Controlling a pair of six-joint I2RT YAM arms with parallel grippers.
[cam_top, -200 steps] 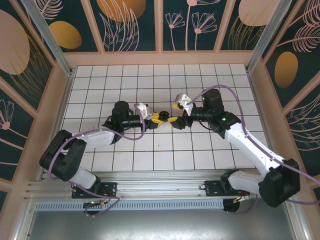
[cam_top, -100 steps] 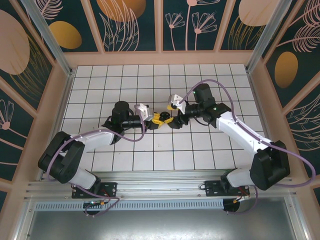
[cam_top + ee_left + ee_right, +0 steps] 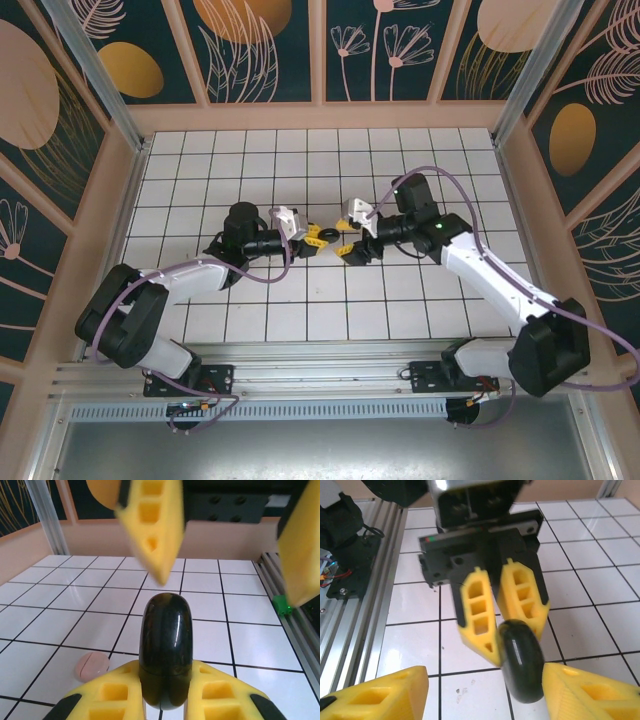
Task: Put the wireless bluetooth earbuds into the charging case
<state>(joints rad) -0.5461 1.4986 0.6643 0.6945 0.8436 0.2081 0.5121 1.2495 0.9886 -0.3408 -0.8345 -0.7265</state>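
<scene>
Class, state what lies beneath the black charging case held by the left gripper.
White tiled table, with a small pinkish disc off to one side. The spot directly below is covered by the case and left gripper.

The case [image 3: 165,645] is glossy black plastic, smooth enough to mirror the light. The fingers [image 3: 112,695] of the left claw [image 3: 166,680] look like matt yellow plastic, slightly grainy. The worktop [image 3: 250,645] is smooth, faintly shiny white. The rail [image 3: 295,627] is ribbed bare metal.
</scene>
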